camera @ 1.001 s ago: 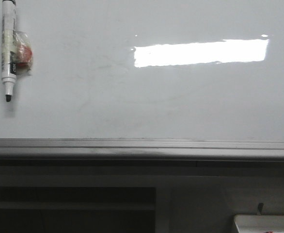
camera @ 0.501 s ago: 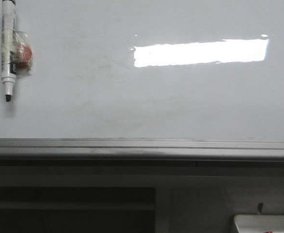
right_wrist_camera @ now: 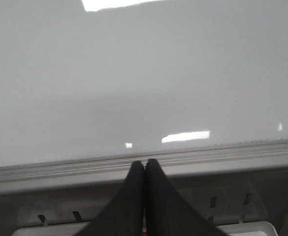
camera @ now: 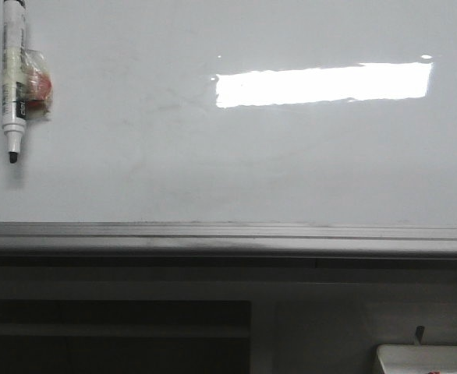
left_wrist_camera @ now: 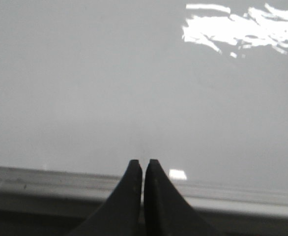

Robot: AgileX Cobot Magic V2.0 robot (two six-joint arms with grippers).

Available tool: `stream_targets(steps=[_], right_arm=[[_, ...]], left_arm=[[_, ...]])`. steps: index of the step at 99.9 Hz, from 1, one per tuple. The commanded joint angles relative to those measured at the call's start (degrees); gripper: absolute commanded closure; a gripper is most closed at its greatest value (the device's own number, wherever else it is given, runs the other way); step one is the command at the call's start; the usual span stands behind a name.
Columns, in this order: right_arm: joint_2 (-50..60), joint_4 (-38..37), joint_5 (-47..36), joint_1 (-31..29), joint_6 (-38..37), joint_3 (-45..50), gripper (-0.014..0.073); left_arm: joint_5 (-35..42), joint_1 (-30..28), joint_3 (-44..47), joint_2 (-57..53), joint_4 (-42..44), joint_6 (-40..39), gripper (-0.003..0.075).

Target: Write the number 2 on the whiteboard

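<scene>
The whiteboard (camera: pixel 275 164) fills most of the front view, glossy white with a bright rectangular reflection and a grey ledge (camera: pixel 228 238) along its lower edge. No number 2 shows on it, only faint grey smudges. A white marker (camera: pixel 13 78) with a black tip hangs tip down at the board's upper left, beside a small clear packet with something red in it (camera: pixel 38 84). In the left wrist view my left gripper (left_wrist_camera: pixel 143 161) is shut and empty, facing the board above the ledge (left_wrist_camera: pixel 45 179). My right gripper (right_wrist_camera: pixel 144 161) is shut and empty in front of the ledge (right_wrist_camera: pixel 222 155).
A small white tray (camera: pixel 427 358) sits at the lower right below the ledge, also in the right wrist view as a white tray (right_wrist_camera: pixel 252 228). A dark opening (camera: pixel 111 335) lies under the ledge at lower left.
</scene>
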State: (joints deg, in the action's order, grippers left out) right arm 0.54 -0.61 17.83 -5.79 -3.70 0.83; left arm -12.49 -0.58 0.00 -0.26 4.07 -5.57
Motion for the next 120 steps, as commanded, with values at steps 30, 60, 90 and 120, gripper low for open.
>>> stream_targets(steps=[30, 60, 90, 120], right_arm=[[1.2, 0.6, -7.2, -0.4, 0.1, 1.4, 0.0654], [1.1, 7.4, -14.0, -0.4, 0.1, 1.4, 0.0654], [1.1, 7.7, -26.1, -0.4, 0.0, 1.4, 0.0654], [-2.2, 10.1, 0.4, -0.4, 0.7, -13.4, 0.0654]], left_arm=[[9.9, 0.3, 0.7, -1.5, -0.2, -0.5, 0.0741], [12.5, 0.3, 0.7, -1.5, -2.3, -0.5, 0.0741], [14.2, 0.3, 0.7, -1.5, -6.5, -0.5, 0.0741], [9.0, 0.3, -5.6, -1.2, -9.5, -0.5, 0.0741]])
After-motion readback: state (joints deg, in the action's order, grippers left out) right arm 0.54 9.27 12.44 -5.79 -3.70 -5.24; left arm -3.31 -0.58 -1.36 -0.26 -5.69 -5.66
